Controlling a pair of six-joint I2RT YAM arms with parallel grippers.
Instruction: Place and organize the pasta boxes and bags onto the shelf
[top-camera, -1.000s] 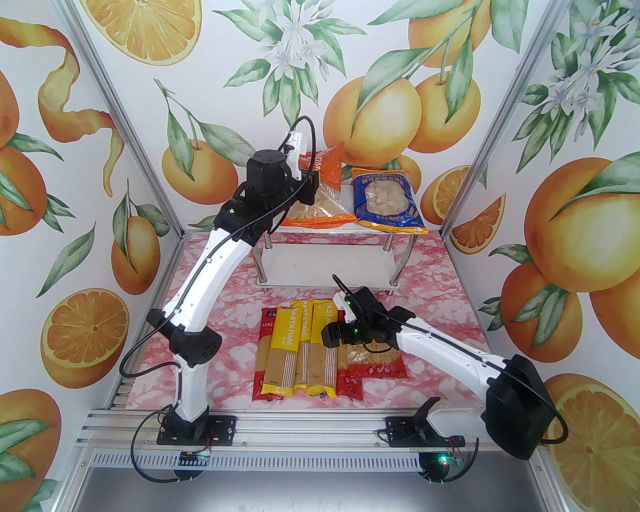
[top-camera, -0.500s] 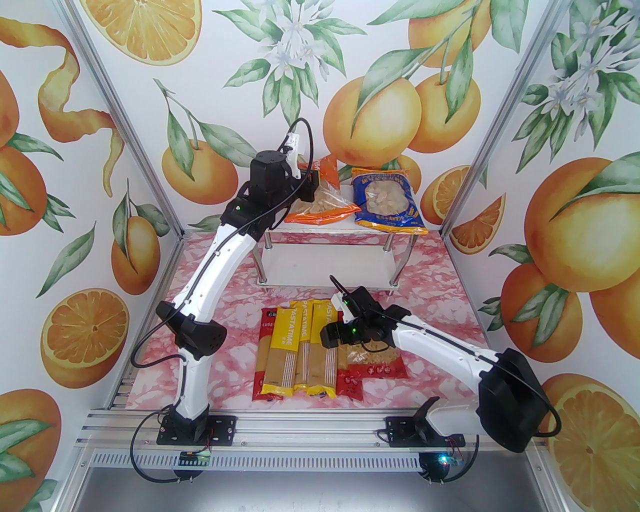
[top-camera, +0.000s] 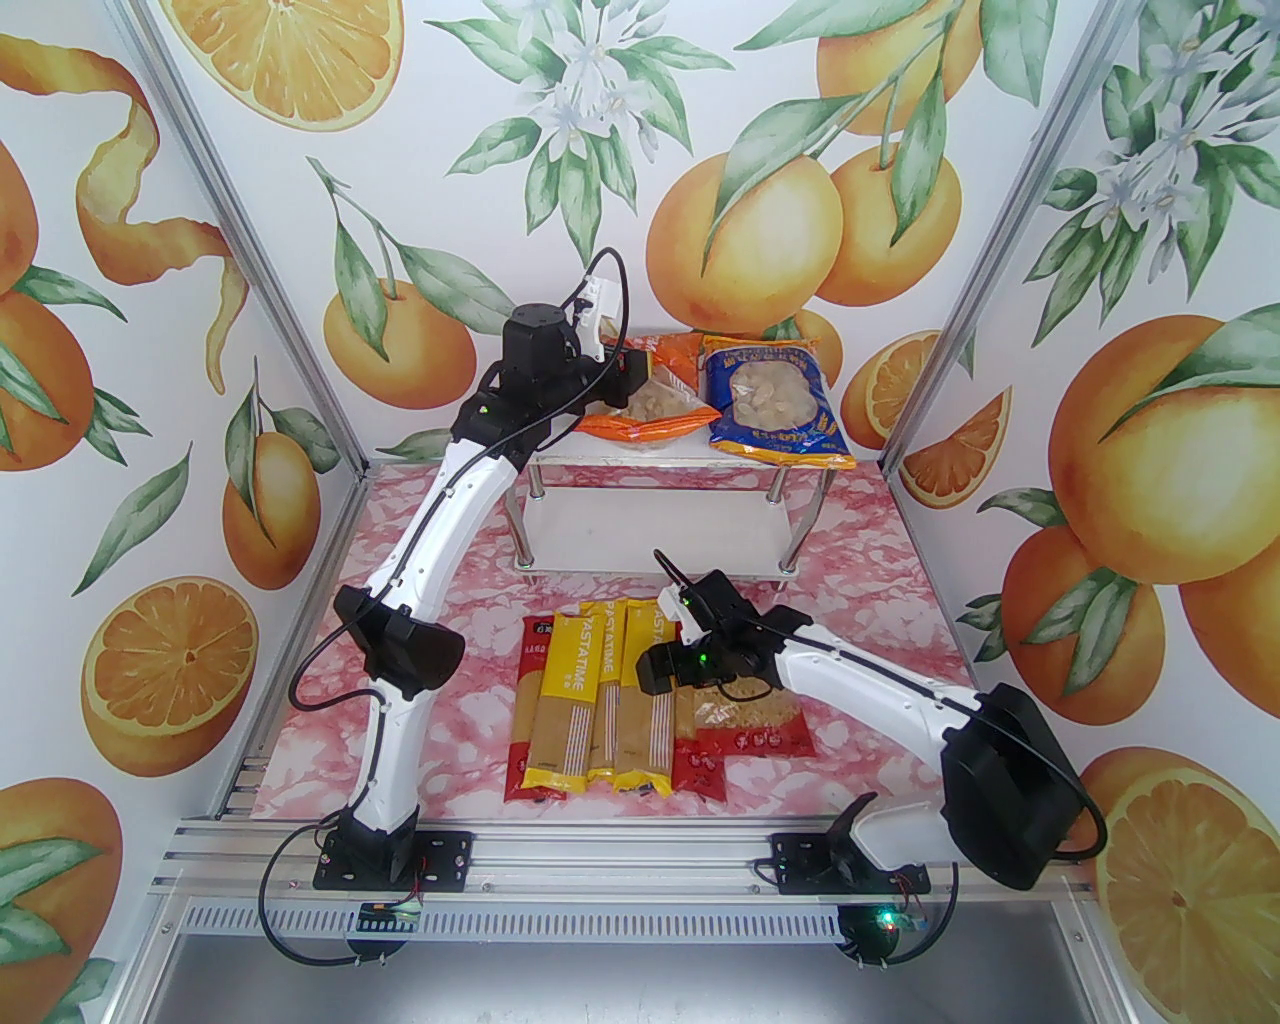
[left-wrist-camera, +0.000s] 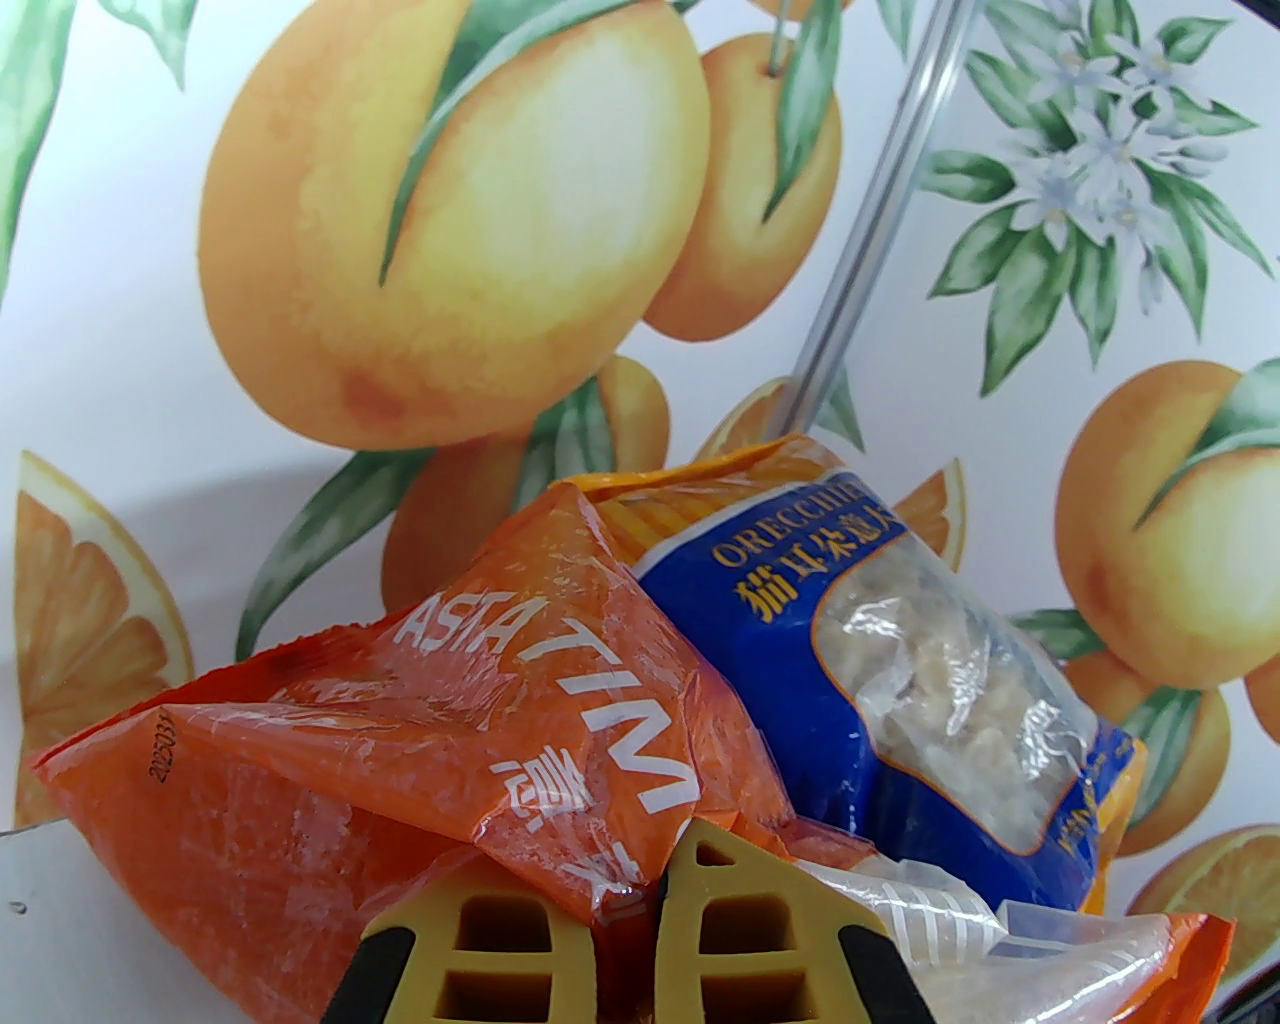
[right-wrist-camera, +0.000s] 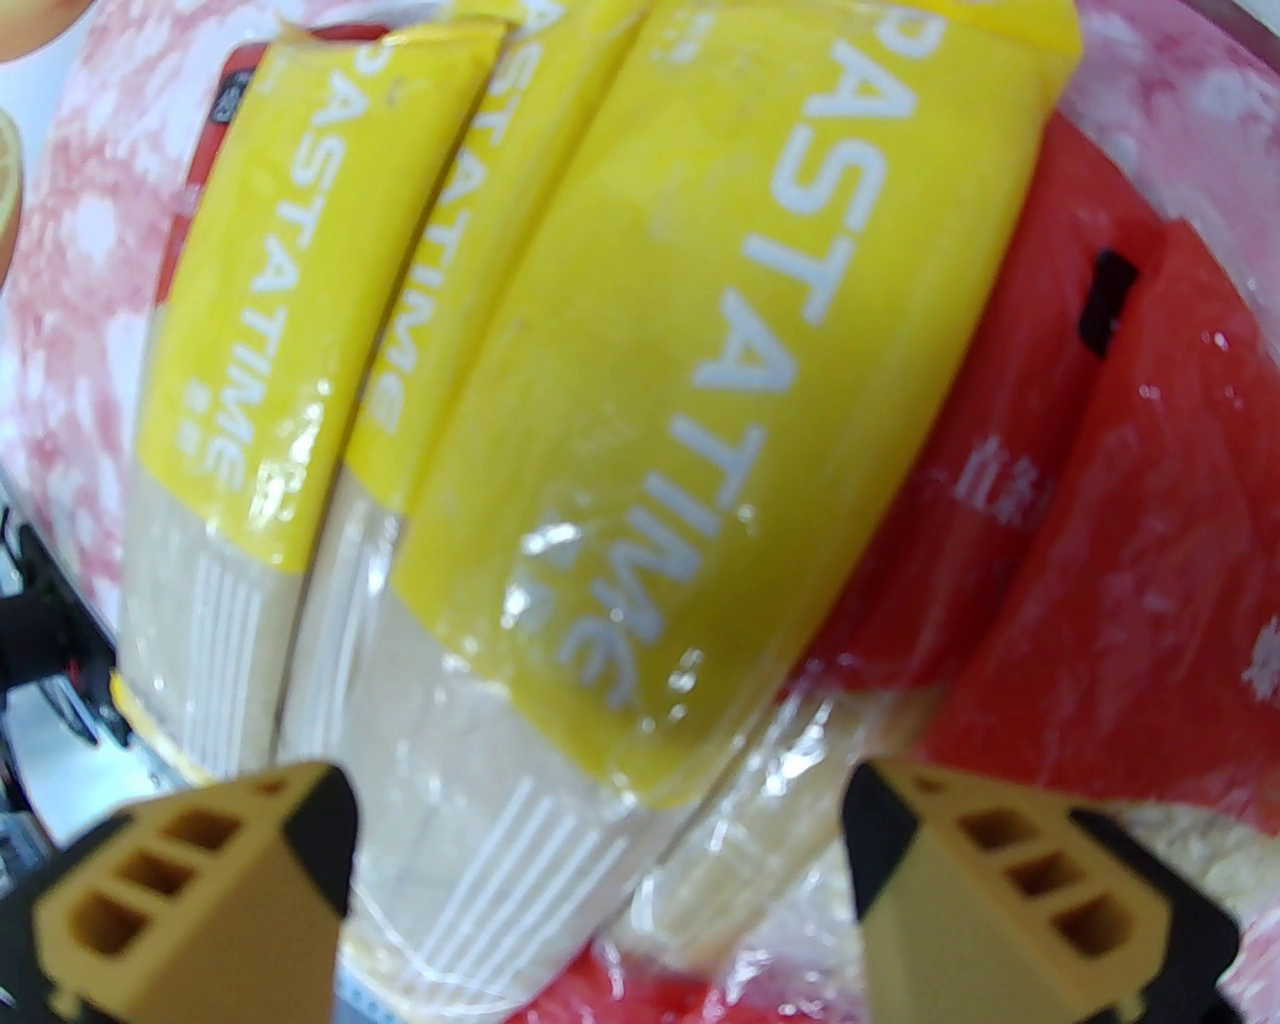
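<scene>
On the top board of the shelf (top-camera: 640, 462) lies a crumpled orange bag (top-camera: 650, 418) (left-wrist-camera: 450, 720), pressed against the blue bag (top-camera: 775, 405) (left-wrist-camera: 900, 650) to its right. My left gripper (top-camera: 625, 375) (left-wrist-camera: 650, 885) is shut on the orange bag's film at its near left end. On the table in front of the shelf lie three yellow spaghetti packs (top-camera: 580, 700) (right-wrist-camera: 700, 400) side by side, with red packs (top-camera: 697, 772) (right-wrist-camera: 1000, 450) and a red bag (top-camera: 755, 725) beside them. My right gripper (top-camera: 655, 672) (right-wrist-camera: 590, 800) hovers open just over the rightmost yellow pack.
The shelf's lower board (top-camera: 650, 530) is bare white, between thin chrome legs (top-camera: 520, 530). Printed orange walls close in the back and both sides. Pink marble tabletop (top-camera: 470, 560) lies free to the left of the packs.
My left arm has pushed the orange bag back and to the right on the top board, until it folded down against the blue bag. The right gripper has barely shifted.
</scene>
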